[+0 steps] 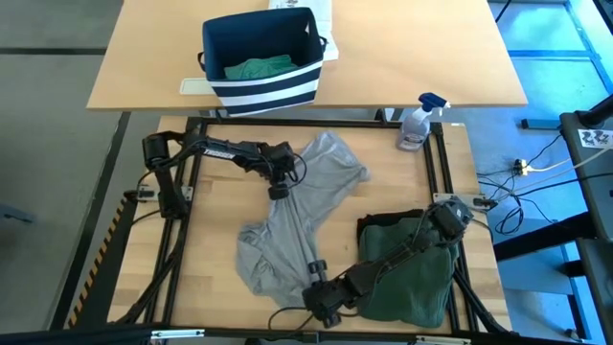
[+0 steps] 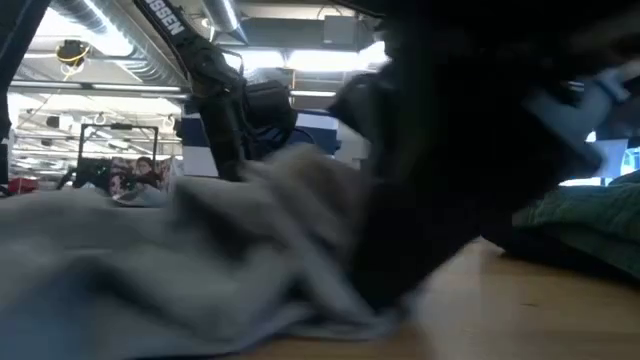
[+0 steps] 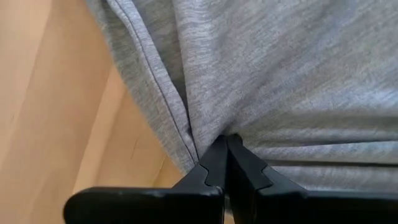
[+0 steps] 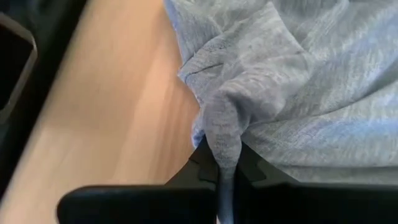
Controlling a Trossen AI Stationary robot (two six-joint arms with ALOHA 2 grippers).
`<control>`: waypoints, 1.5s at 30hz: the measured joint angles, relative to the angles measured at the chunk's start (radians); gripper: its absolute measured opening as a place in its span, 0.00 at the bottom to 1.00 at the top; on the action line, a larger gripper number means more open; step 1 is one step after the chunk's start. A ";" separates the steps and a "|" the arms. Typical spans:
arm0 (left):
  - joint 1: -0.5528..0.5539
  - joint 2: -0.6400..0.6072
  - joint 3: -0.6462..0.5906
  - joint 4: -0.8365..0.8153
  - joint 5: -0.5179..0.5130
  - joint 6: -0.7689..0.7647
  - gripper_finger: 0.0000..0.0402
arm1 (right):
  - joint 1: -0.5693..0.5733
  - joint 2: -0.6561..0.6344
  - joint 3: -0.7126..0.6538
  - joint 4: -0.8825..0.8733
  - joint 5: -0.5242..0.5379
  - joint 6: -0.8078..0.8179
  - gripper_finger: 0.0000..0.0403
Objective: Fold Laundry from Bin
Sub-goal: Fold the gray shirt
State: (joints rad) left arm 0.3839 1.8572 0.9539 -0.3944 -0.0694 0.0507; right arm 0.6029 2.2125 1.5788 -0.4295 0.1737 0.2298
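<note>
You've got the light grey soft knit garment (image 1: 302, 216) spread crumpled mid-table, both jaws pinched on its fabric: left gripper (image 1: 279, 191) at the left side edge, right gripper (image 1: 324, 309) at the near hem. Pull apart evenly to flatten it and keep clear of the folded dark green cloth (image 1: 412, 273). The navy white-striped fabric bin (image 1: 259, 59) sits on the far table, teal cloth inside.

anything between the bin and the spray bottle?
Yes. High view shows the far table's edge and a black frame rail between the bin and the spray bottle.
</note>
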 joint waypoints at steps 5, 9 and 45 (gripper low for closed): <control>-0.043 -0.068 -0.047 -0.068 -0.065 -0.095 0.00 | 0.006 -0.052 -0.095 0.045 0.000 0.015 0.01; -0.086 -0.145 -0.085 -0.203 -0.110 -0.171 0.00 | 0.006 -0.124 -0.281 0.276 -0.006 0.059 0.01; -0.859 -0.462 -0.171 0.087 -0.290 -0.651 0.09 | -0.078 -0.308 -0.668 0.641 -0.038 0.050 0.03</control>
State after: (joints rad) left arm -0.4753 1.3950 0.7834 -0.3074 -0.3594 -0.6000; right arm 0.5252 1.9045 0.9108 0.2119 0.1359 0.2794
